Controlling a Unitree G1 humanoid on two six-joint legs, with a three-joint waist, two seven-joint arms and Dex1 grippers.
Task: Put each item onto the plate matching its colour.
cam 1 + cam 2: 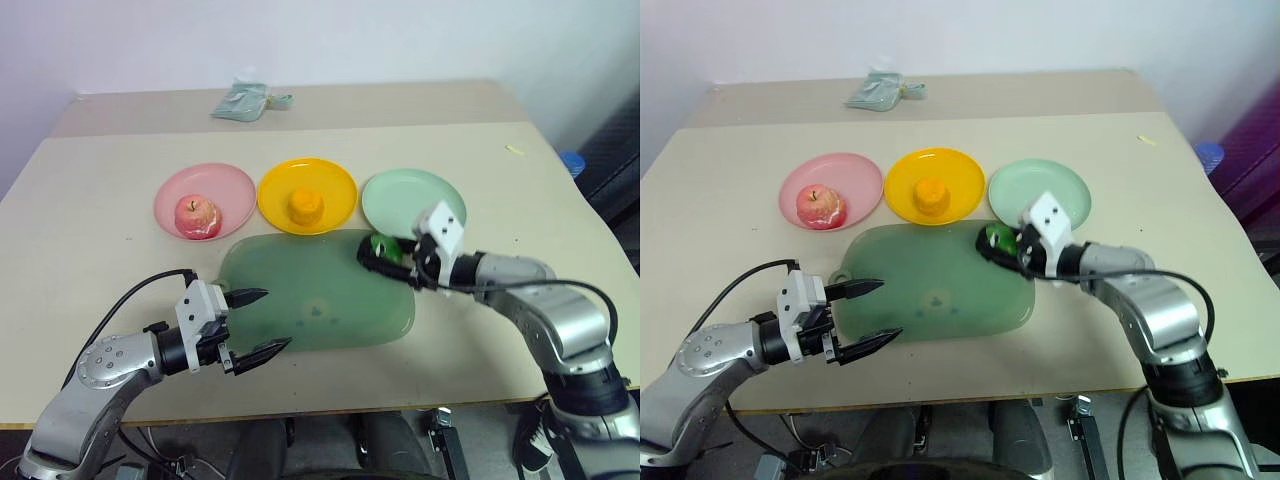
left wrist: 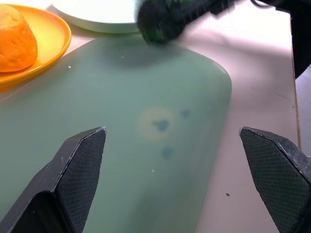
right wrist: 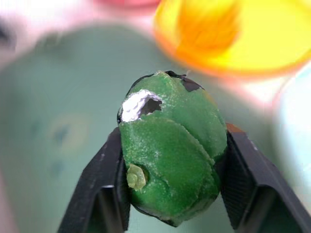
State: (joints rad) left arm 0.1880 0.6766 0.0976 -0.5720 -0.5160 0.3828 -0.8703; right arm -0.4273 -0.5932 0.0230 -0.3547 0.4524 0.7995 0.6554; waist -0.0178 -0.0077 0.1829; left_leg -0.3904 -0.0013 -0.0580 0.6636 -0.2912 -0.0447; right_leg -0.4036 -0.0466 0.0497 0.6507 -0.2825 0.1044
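Right wrist view shows the right pincer [image 3: 170, 179] pinching the green vegetable [image 3: 170, 160] between both fingers. The apple [image 1: 197, 216] sits on the pink plate [image 1: 204, 199] and the orange fruit [image 1: 305, 207] on the yellow plate [image 1: 307, 195], so this looks like the last item. The vegetable hangs over the mat [image 1: 315, 290], at seven o'clock from the green plate [image 1: 413, 199]. Next, I think, the arm must reach toward one o'clock and let go. The left pincer [image 1: 250, 322] is spread wide, low at the mat's nine o'clock edge.

glossy chipped green vegetable [image 3: 170, 165], translucent mat [image 1: 310, 295]
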